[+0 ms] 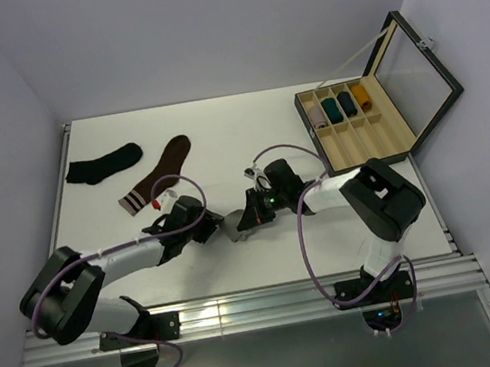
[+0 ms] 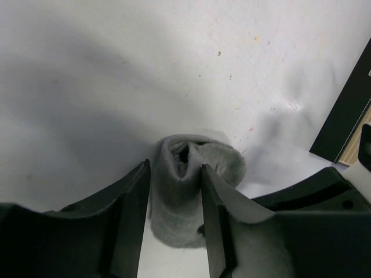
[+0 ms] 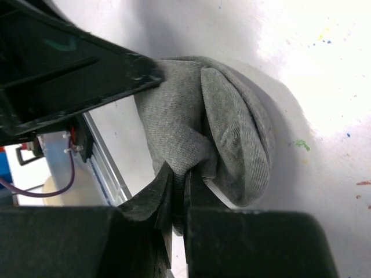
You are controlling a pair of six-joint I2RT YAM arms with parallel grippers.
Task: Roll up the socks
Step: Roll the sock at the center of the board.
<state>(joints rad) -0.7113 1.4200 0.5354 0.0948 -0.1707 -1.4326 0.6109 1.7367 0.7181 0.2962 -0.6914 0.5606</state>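
Nearest the arm bases, at 12 o'clock on the table, the grey sock (image 2: 194, 168) lies bunched into a short, fat roll between the two arms. The left pincer (image 2: 174, 171) straddles it with its fingers parted, one on each side, apparently loose rather than squeezing. The right pincer (image 3: 182, 176) comes in from 3 o'clock and is clenched on a thin fold at the roll's edge.

The main risk, as I judge it, is that this pinch is all that keeps the roll together. It holds only one layer of cloth, so a pull could drag that layer out and let the bundle spring open. With the left fingers slack, nothing pins the bulk down, and the whole roll could skid or tip when the right arm moves. The two pincers also sit very close, so a careless swing could knock one into the other.

On the left arm, at 11 o'clock, a small red-edged clip shows.

Farther off are a brown sock (image 1: 165, 165), then a black sock (image 1: 104, 164) at 10 o'clock. An open box (image 1: 393, 131) holding rolled socks sits at 2 o'clock.
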